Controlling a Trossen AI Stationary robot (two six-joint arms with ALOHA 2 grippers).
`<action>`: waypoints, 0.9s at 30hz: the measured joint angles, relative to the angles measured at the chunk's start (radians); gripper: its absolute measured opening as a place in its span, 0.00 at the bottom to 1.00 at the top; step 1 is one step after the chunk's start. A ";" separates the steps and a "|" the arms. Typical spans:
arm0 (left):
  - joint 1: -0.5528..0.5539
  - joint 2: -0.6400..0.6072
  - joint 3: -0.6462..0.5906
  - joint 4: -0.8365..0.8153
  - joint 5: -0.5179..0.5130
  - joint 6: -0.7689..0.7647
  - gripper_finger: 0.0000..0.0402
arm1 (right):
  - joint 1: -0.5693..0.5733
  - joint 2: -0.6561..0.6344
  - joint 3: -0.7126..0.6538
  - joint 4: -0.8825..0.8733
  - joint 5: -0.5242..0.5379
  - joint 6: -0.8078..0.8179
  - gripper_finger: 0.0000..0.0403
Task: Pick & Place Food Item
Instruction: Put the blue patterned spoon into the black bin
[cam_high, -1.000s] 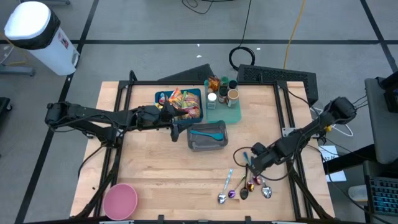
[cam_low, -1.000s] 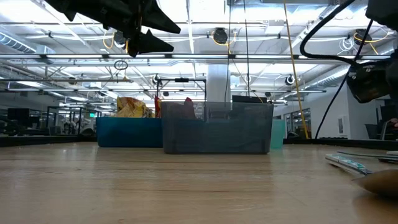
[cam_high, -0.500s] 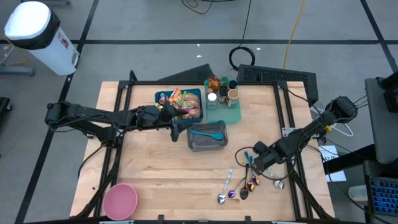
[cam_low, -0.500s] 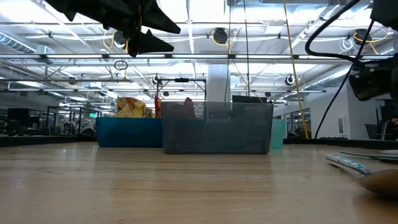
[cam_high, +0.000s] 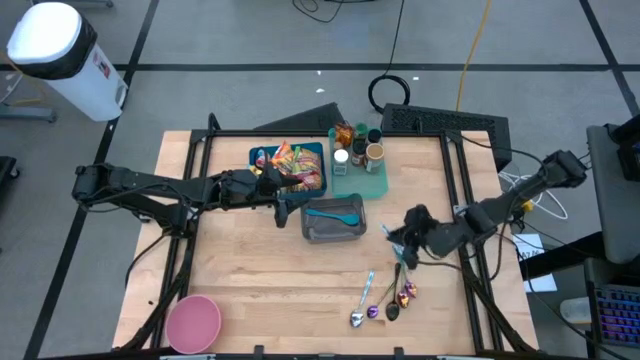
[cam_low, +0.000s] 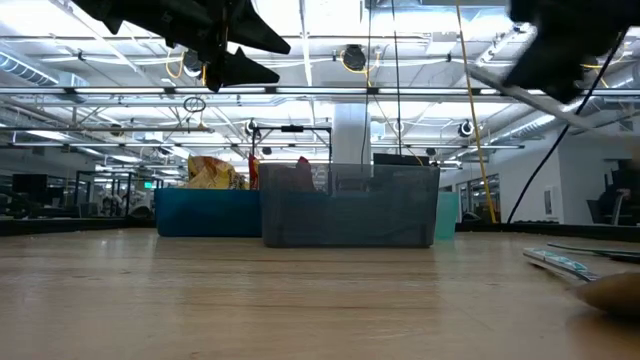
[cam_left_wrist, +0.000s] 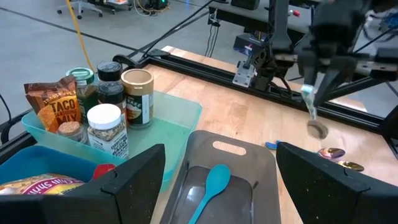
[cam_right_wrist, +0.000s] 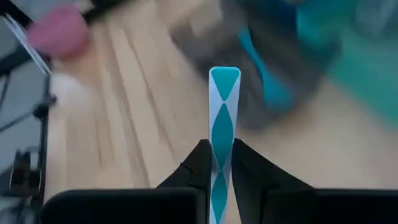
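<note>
**Right arm lifts a spoon toward the grey tray**

Since the earlier frame, the right gripper (cam_high: 400, 240) has left the cutlery group and risen, swinging toward the grey tray (cam_high: 332, 232); the left gripper (cam_high: 283, 208) has not shifted.

1. Grip state. The right fingers (cam_right_wrist: 200, 163) are closed on the handle of a spoon (cam_right_wrist: 222, 118) with a teal-and-white diamond pattern. The handle runs crosswise between the fingers, so its long axis crosses the line of the gripper. In the left wrist view the spoon (cam_left_wrist: 313, 112) hangs bowl-down, clear of the table.

2. Governing relation. The tray lies ahead of the right fingers, beyond the spoon's far end. A teal spoon (cam_left_wrist: 209, 189) already lies in the tray, roughly lengthwise.

3. Left arm. The left fingers (cam_left_wrist: 132, 176) stand wide apart and hold nothing. They hover above the near edge of the tray, beside the blue bin (cam_high: 292, 165) of snack packets. This arm is nearer the food.

4. Remaining cutlery. Other spoons (cam_high: 385, 303) stay on the table, behind and below the right fingers.
</note>
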 joint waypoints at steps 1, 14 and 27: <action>0.000 0.000 0.000 0.001 0.000 0.001 0.77 | -0.013 0.002 0.000 0.057 0.009 -0.071 0.06; 0.000 0.000 0.000 -0.002 0.000 -0.002 0.77 | -0.309 0.184 0.000 0.855 -0.304 -0.785 0.07; 0.000 0.000 0.000 -0.009 0.000 -0.003 0.77 | -0.543 0.447 0.000 0.878 -0.502 -0.805 0.07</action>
